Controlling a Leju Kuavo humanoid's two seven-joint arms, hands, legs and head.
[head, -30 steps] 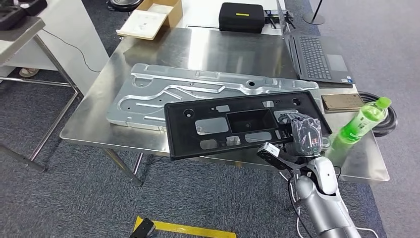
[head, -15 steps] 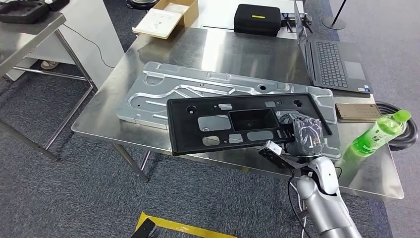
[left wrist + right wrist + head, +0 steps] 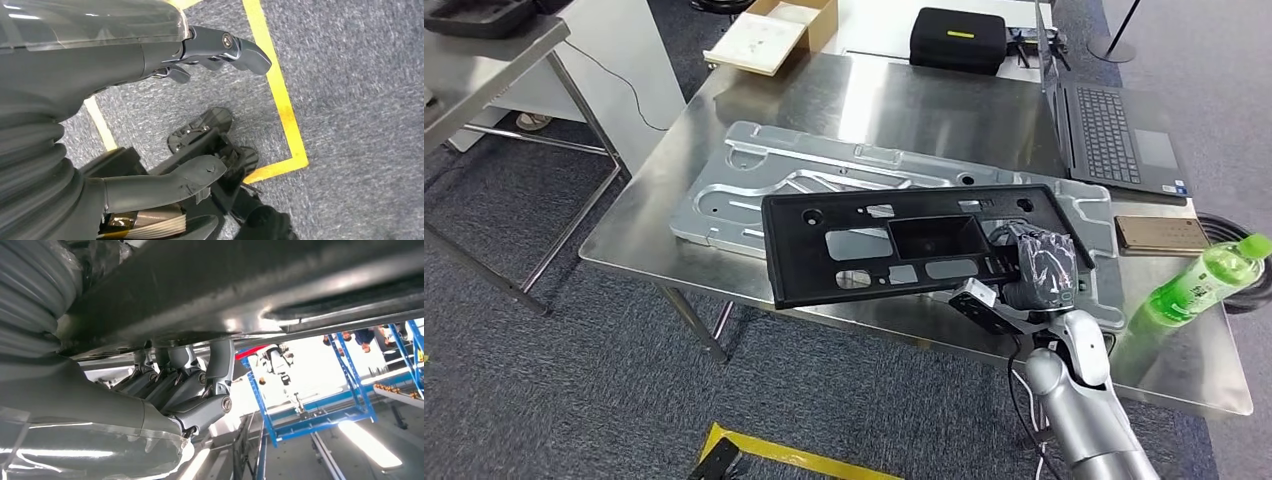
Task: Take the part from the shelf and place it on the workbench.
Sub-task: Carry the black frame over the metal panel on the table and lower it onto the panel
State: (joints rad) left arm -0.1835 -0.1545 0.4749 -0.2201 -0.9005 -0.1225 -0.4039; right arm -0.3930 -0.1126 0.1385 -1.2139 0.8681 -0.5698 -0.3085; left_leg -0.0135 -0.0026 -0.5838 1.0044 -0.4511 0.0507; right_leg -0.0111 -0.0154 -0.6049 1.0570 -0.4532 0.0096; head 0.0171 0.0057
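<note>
1. A steel workbench (image 3: 924,105) stands on grey carpet; on it lie a pressed metal plate (image 3: 824,180), a laptop (image 3: 1119,135), a phone (image 3: 1162,233) and a green bottle (image 3: 1199,285).
2. The right hand (image 3: 1039,268) has its fingers (image 3: 200,385) clamped on one end of the black part (image 3: 904,245). The part reaches away from the fingers over the plate, with its near edge overhanging the bench front.
3. The left hand (image 3: 150,100) hangs over the floor, fingers apart and holding nothing.
4. Risk: held at one end only, the long part could twist or sag at its far end and catch the plate.
5. Risk: let go here, it may tip off the bench front.
6. Risk: the bottle stands just beside the fingers, and a sideways swing would knock it.
7. Against the earlier frames the whole view has shifted as the camera moved; the part sits slightly further over the bench, the grip unchanged.
</note>
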